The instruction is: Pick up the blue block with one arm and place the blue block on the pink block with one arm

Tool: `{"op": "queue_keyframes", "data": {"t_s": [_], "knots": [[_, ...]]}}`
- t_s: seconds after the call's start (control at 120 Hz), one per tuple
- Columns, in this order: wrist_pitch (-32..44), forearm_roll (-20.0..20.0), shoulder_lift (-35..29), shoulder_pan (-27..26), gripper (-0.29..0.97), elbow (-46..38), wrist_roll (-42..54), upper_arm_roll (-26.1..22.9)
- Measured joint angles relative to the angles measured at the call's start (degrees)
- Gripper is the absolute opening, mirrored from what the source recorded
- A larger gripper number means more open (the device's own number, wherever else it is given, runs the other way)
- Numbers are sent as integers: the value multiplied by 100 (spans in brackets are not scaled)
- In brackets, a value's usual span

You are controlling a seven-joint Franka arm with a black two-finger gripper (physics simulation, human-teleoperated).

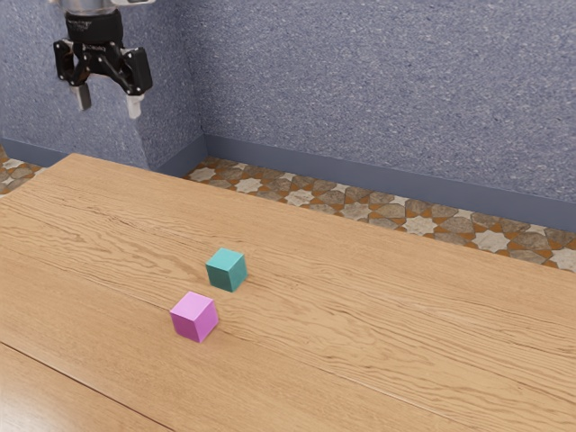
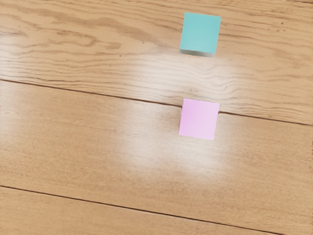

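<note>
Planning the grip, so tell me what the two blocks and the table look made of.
Blue block: perhaps matte plastic or painted wood; flat teal faces, no grain. Pink block: likewise, plain matte faces. Table: wood, by its grain and plank seams, with soft sheen.

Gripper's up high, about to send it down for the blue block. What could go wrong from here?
1. The blue block sits near the pink block, not touching; a finger descending on that side might nudge the pink one.
2. Both blocks look alike in size, so an off-centre release could let the blue one topple off.
3. The open gripper hangs high and far from both; the approach needs a long, well-aimed move.
</note>
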Motion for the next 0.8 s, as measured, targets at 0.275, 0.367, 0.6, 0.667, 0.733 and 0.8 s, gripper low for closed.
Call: {"op": "queue_keyframes", "data": {"t_s": [0.275, 0.367, 0.6, 0.667, 0.733, 0.8], "knots": [[297, -4, -96, -36, 68, 502, -124, -31], [358, 2, -108, 115, 68, 972, -161, -217], [1048, 5, 1093, -315, 68, 1054, -237, -330], [1246, 13, 1349, -294, 68, 1049, -253, -321], [1414, 16, 1512, -266, 68, 1046, -268, -307], [1602, 9, 1662, -249, 68, 1046, -280, -298]]}}
